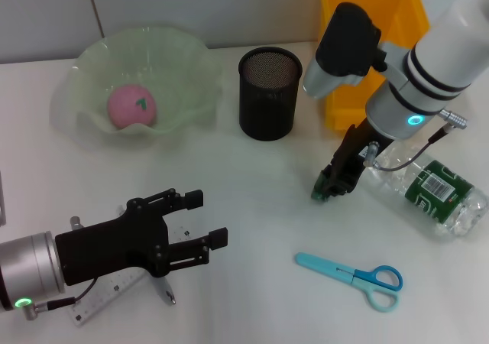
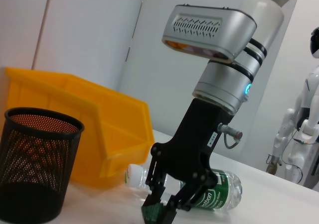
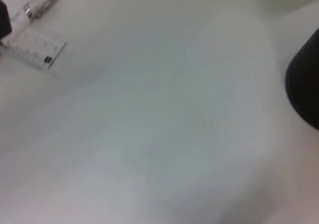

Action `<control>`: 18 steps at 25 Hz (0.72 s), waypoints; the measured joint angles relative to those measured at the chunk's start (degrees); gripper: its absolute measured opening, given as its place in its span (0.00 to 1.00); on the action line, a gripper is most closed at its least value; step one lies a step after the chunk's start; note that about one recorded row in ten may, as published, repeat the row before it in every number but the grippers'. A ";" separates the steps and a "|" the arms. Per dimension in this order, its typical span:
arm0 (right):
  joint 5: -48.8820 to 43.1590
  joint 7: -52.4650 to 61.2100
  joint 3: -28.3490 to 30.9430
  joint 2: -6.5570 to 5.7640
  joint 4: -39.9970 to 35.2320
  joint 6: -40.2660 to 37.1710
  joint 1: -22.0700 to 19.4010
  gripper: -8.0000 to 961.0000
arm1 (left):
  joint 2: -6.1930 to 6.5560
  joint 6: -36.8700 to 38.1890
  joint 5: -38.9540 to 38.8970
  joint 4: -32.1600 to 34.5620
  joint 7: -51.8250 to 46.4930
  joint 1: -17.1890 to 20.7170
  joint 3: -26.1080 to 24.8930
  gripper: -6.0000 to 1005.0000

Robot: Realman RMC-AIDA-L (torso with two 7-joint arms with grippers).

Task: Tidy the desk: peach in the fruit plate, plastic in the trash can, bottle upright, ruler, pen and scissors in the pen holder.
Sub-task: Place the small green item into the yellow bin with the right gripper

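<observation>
The right end effector (image 1: 330,187) is down at the surface (image 1: 252,199) toward the right edge, its fingers pinched onto a small green object beside the plastic bottle (image 1: 435,195), which lies on its side just in front of the yellow bin (image 1: 367,23) at the back right corner. From the left wrist view the same bottle (image 2: 212,189) lies flat behind that end effector (image 2: 159,211), its green label facing out.

The left end effector (image 1: 210,225) hovers over the front left corner with its fingers spread apart and nothing between them. Under it lie the clear ruler (image 1: 107,298) and a pen (image 1: 164,290), partly hidden.

The peach (image 1: 131,105) sits in the pale green fruit plate (image 1: 183,53) at the back left. The black mesh pen holder (image 1: 268,92) stands upright at the back middle. The blue scissors (image 1: 355,275) lie flat near the front edge, right of centre.
</observation>
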 joint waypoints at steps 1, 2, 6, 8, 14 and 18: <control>0.07 0.32 0.09 -0.02 -0.81 -0.56 -0.20 0.31 | 0.00 0.00 0.00 0.00 0.00 0.00 0.00 0.80; 0.13 0.63 0.18 -0.06 -1.74 -0.98 -0.45 0.30 | 0.00 0.00 -0.02 0.00 0.00 0.00 0.00 0.80; 0.40 2.12 0.52 -0.11 -7.81 -3.93 -2.58 0.28 | 0.00 0.00 -0.08 0.00 0.06 -0.03 0.00 0.80; 0.45 2.88 1.45 -0.17 -11.03 -5.86 -3.57 0.28 | 0.00 0.00 -0.09 0.00 0.17 -0.05 0.00 0.80; 1.01 3.40 8.83 -0.33 -19.78 -11.92 -5.08 0.28 | 0.00 0.00 -0.09 0.00 0.42 -0.08 0.00 0.80; 0.90 3.93 14.59 -1.01 -26.05 -13.05 -6.04 0.28 | 0.00 0.00 -0.09 0.00 0.42 -0.09 0.00 0.80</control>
